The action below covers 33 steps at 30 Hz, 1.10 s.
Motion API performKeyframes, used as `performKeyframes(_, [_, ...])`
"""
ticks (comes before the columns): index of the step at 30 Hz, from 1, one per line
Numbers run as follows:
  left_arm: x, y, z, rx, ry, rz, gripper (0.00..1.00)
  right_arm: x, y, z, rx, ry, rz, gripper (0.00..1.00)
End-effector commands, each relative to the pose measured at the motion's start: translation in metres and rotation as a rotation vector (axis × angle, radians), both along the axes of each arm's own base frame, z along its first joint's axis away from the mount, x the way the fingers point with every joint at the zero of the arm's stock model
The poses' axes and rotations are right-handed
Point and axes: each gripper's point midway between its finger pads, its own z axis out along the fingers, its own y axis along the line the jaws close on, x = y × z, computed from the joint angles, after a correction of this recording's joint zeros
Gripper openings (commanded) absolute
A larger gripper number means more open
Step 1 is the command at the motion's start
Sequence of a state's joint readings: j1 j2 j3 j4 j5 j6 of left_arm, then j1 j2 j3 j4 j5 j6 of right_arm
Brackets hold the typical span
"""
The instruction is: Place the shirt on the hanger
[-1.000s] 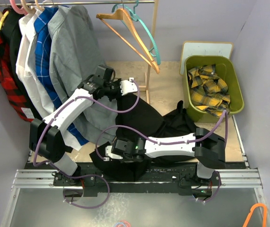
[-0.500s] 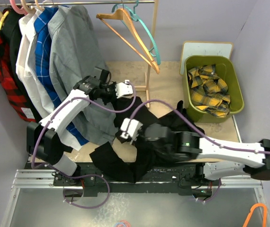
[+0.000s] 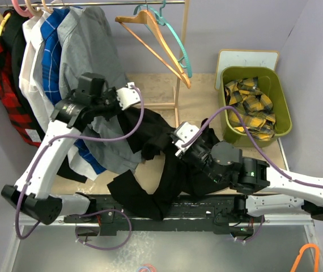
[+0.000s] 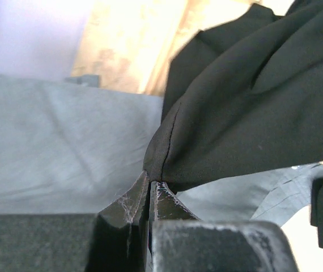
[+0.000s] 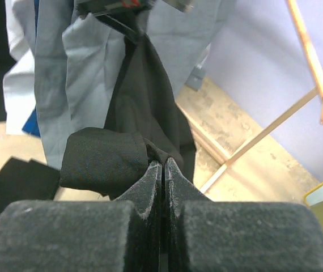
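Note:
The black shirt hangs stretched between both grippers, its lower part pooled on the table's front edge. My left gripper is raised in front of the hanging grey shirt and is shut on a fold of the shirt, the fingertips pinched tight. Nearer the front and to the right, my right gripper is shut on another bunched edge of the shirt. The teal hanger hangs on the rail at the top, apart from both grippers.
A wooden hanger hangs beside the teal one. Several shirts fill the rail's left end. The rack's wooden post stands behind the grippers. A green bin holding a plaid garment sits at the right.
My right gripper shut on the shirt near the front edge and lifted it up to the middle. The left gripper carried its hold of the shirt up and leftward.

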State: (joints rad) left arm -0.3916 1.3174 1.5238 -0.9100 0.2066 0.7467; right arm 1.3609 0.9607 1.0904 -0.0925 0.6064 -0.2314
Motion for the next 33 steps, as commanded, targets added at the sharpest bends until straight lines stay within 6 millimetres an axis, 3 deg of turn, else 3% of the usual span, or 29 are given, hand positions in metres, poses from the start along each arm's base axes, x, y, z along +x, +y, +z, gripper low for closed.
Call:
performKeyframes(1, [-0.013, 0.036, 0.064, -0.003, -0.139, 0.157, 0.00, 0.007, -0.023, 0.089, 0.254, -0.108, -0.060, 0.00])
performKeyframes(4, [-0.023, 0.053, 0.089, 0.024, -0.193, 0.209, 0.00, 0.005, -0.028, 0.112, 0.328, -0.141, -0.042, 0.00])
performKeyframes(9, [-0.039, 0.070, 0.145, -0.020, -0.324, 0.257, 0.00, 0.000, -0.017, 0.148, 0.379, -0.175, 0.013, 0.00])
performKeyframes(16, [-0.056, 0.105, 0.244, -0.121, -0.584, 0.390, 0.00, -0.014, -0.014, 0.225, 0.546, -0.253, 0.102, 0.00])
performKeyframes(19, [-0.065, 0.105, 0.265, -0.162, -0.628, 0.380, 0.00, -0.016, -0.009, 0.245, 0.578, -0.259, 0.124, 0.00])
performKeyframes(21, [-0.066, 0.100, 0.267, -0.182, -0.622, 0.356, 0.00, -0.015, -0.007, 0.245, 0.594, -0.236, 0.119, 0.00])
performKeyframes(23, [-0.059, 0.087, 0.250, -0.195, -0.560, 0.311, 0.00, -0.009, -0.007, 0.228, 0.598, -0.191, 0.086, 0.00])
performKeyframes(25, [-0.047, 0.067, 0.213, -0.203, -0.444, 0.253, 0.00, -0.002, -0.015, 0.195, 0.607, -0.115, 0.047, 0.00])
performKeyframes(28, [-0.026, 0.037, 0.134, -0.208, -0.242, 0.171, 0.00, 0.008, -0.026, 0.106, 0.586, 0.071, -0.045, 0.00])
performKeyframes(30, [-0.018, 0.022, 0.078, -0.202, -0.099, 0.134, 0.00, 0.006, -0.032, 0.024, 0.555, 0.244, -0.111, 0.00])
performKeyframes(31, [-0.014, 0.017, 0.041, -0.187, -0.011, 0.131, 0.00, 0.003, -0.039, -0.007, 0.567, 0.332, -0.149, 0.00])
performKeyframes(33, [-0.012, 0.008, -0.008, -0.175, 0.111, 0.112, 0.00, 0.002, -0.060, -0.059, 0.635, 0.492, -0.283, 0.00])
